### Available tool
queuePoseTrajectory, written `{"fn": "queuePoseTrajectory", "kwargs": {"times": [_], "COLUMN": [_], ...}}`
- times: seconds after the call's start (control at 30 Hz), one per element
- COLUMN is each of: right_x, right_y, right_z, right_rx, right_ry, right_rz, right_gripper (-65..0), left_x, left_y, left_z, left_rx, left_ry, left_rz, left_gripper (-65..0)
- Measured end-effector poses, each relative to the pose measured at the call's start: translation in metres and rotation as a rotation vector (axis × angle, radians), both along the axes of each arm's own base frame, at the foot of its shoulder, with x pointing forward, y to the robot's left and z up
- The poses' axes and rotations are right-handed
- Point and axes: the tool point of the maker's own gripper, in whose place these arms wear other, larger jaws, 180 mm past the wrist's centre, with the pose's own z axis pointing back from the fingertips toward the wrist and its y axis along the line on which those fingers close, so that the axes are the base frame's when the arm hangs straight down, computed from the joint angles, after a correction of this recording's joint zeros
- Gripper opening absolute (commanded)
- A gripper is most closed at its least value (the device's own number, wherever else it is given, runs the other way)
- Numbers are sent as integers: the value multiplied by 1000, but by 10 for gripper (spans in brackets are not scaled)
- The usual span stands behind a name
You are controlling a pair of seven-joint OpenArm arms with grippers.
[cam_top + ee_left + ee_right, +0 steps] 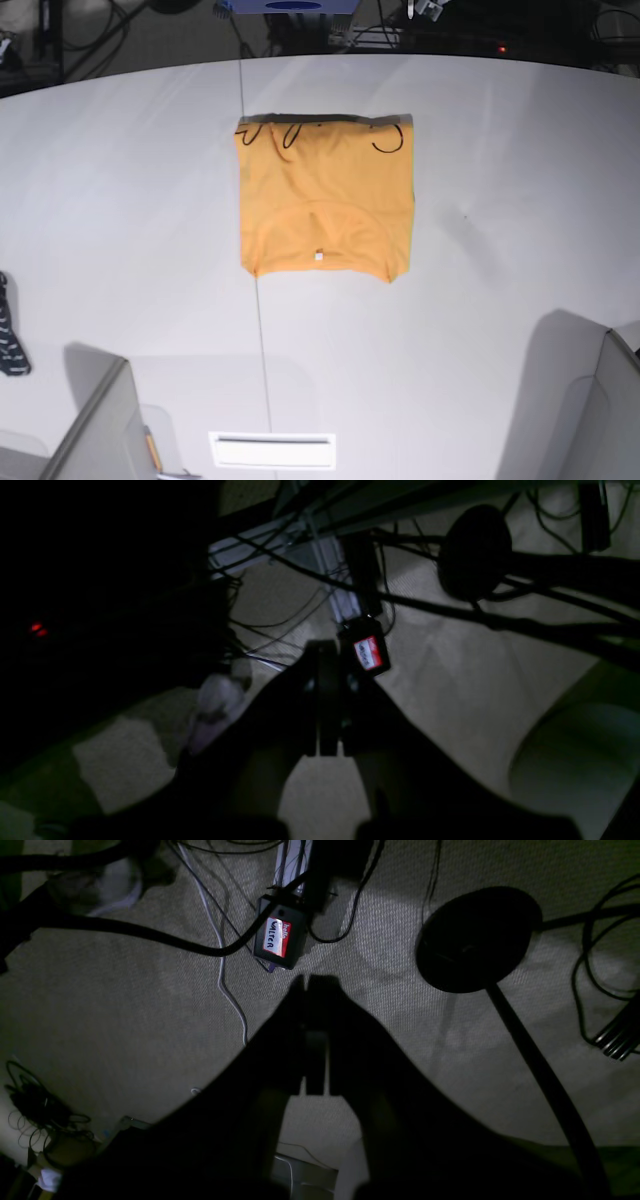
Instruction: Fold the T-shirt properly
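**Inspector:** Nearest the base lens, two grey panels: one at the lower left, one at the lower right. Between them a white slot plate lies on the table.

**Clerk:** And the shirt?

**Inspector:** T-shirt lies flat mid-table, folded to a near-square. Black scribbles run along its far edge; white tag sits near its front edge. A thin seam in the table passes under its left side.

**Clerk:** Room around it?

**Inspector:** Bare tabletop on all four sides. A dark strap lies at the far left edge, well apart from the shirt.

**Clerk:** The grippers?

**Inspector:** Neither shows in the base view. Only the wrist views show them, and those show no table or shirt, only dim carpet. Left gripper: dark silhouette, jaws pressed together, holding nothing. Right gripper: likewise closed and empty.

**Clerk:** What lies beyond them?

**Inspector:** Both wrist views show a black box with a red-and-white label among cables, and a round black stand base.
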Motion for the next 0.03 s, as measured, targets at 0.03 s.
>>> {"fn": "queuePoseTrajectory", "kwargs": {"times": [0.03], "right_x": [0], "right_y": [1], "right_z": [0], "right_rx": [2], "right_ry": [0], "right_rz": [-1], "right_gripper": [-650], "left_x": [4], "left_y": [2], "left_z": [-1], "left_rx": [5], "left_ry": [-6], "left_rz": [-1], "left_gripper": [-650]}}
